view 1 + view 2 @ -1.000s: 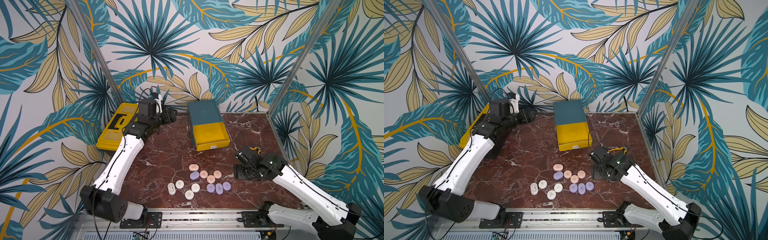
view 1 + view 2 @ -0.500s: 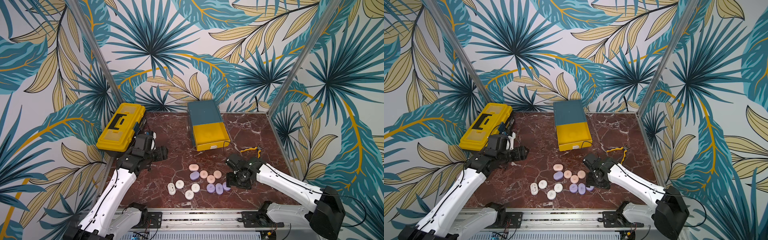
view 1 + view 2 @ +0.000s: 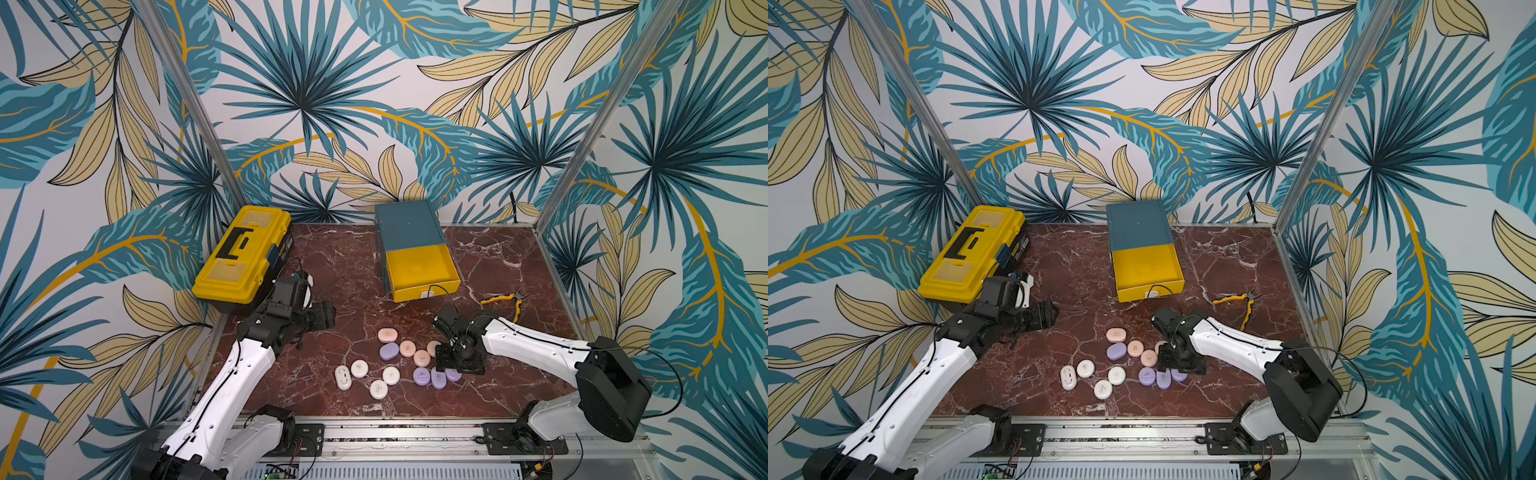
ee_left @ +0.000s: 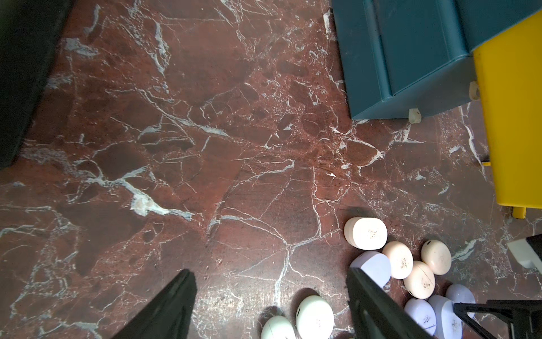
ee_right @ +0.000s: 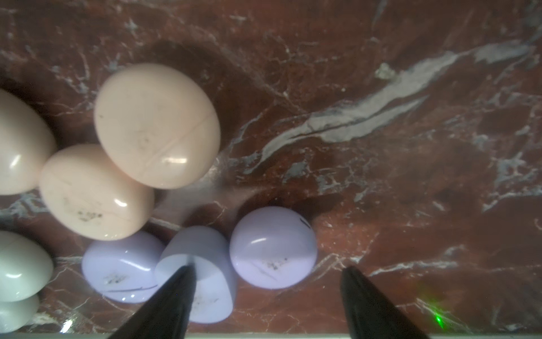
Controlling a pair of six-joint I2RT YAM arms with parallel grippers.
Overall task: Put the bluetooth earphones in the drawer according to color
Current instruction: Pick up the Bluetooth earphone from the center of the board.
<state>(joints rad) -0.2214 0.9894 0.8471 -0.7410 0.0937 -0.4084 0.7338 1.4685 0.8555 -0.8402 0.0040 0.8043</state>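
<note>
A red-brown marble table (image 3: 332,266) stands between walls printed with teal and yellow palm leaves. Far left sits a yellow toolbox (image 3: 243,253); pliers (image 3: 505,301) lie right. The drawer (image 3: 415,249) — top tray pulled out — stands far centre, the bluetooth earphones (image 3: 409,348) clustered near centre. The right gripper (image 5: 268,267) hangs spread over lilac ones; the left gripper (image 4: 269,271), also spread, hangs near the toolbox.

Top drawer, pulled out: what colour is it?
Yellow; the top drawer shows best in a top view.
</note>
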